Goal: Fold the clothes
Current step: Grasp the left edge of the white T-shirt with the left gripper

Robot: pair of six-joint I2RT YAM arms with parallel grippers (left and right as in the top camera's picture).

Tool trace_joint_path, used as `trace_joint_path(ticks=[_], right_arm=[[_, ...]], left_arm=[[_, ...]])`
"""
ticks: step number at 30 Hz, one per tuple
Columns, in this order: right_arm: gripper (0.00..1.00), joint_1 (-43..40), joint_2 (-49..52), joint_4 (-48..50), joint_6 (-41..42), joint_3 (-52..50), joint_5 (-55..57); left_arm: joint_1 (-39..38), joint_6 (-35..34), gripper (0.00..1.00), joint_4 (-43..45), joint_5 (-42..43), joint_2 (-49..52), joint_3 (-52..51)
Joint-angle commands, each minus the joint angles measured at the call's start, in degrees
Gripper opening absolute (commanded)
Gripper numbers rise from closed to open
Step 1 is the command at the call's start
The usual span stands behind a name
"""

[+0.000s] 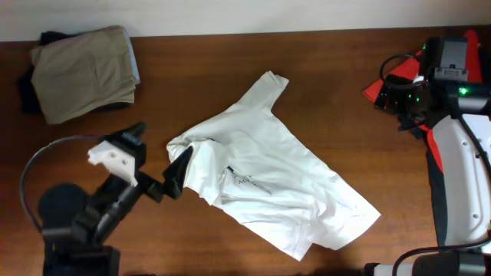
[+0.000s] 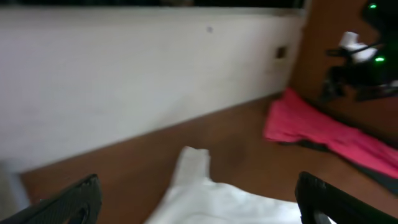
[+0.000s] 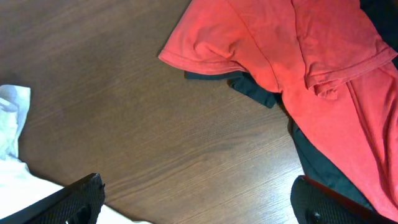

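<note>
The clothes' large white shirt [image 1: 265, 165] lies rumpled in the middle of the table, one sleeve pointing to the far edge. My left gripper [image 1: 181, 170] hovers at the shirt's left edge. It is open, and in the left wrist view its fingers [image 2: 71, 202] stand wide apart with the white shirt [image 2: 214, 199] low between them. My right gripper [image 3: 202, 202] is open above bare wood, next to a red garment [image 3: 298, 50] lying on a dark garment [image 3: 317, 155]. Nothing is held.
A folded khaki garment [image 1: 86, 70] rests on a dark one [image 1: 29, 90] at the far left corner. The red garment [image 1: 377, 88] lies at the far right under the right arm [image 1: 460, 153]. A white wall [image 2: 137, 81] borders the table's far edge.
</note>
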Motion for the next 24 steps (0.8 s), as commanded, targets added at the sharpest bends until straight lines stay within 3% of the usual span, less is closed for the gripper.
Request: trace_joint_path(ticks=[1, 4, 7, 11, 14, 16, 21, 24], right_arm=[[0.99, -0.35, 0.24, 0.00, -0.33, 0.48, 0.70], [0.99, -0.35, 0.24, 0.00, -0.33, 0.48, 0.70], [0.99, -0.35, 0.24, 0.00, -0.33, 0.48, 0.70], [0.99, -0.35, 0.24, 0.00, -0.33, 0.48, 0.70], [0.99, -0.35, 0.24, 0.00, -0.33, 0.48, 0.70], [0.99, -0.35, 0.24, 0.02, -0.33, 0.48, 0.70], [0.99, -0.35, 0.24, 0.02, -0.33, 0.48, 0.70], [0.99, -0.35, 0.24, 0.02, -0.33, 0.48, 0.70]], left_arm=[[-0.02, -12.74, 0.99, -3.26, 2.40, 4.76, 1.14], [-3.15, -22.53, 0.99, -15.63, -16.59, 6.91, 2.32], [-9.01, -24.70, 0.99, -24.59, -30.84, 9.05, 3.23], [-17.70, -28.26, 0.99, -28.09, -30.60, 11.13, 3.23], [-23.56, -34.86, 0.99, -30.75, -36.04, 12.46, 3.21], [-27.54, -35.47, 1.00, -30.38, -38.53, 14.47, 3.17], [-29.53, -35.91, 0.99, -29.90, -33.35, 20.26, 3.10], [-29.51, -40.85, 0.99, -30.62, -33.53, 26.21, 3.10]])
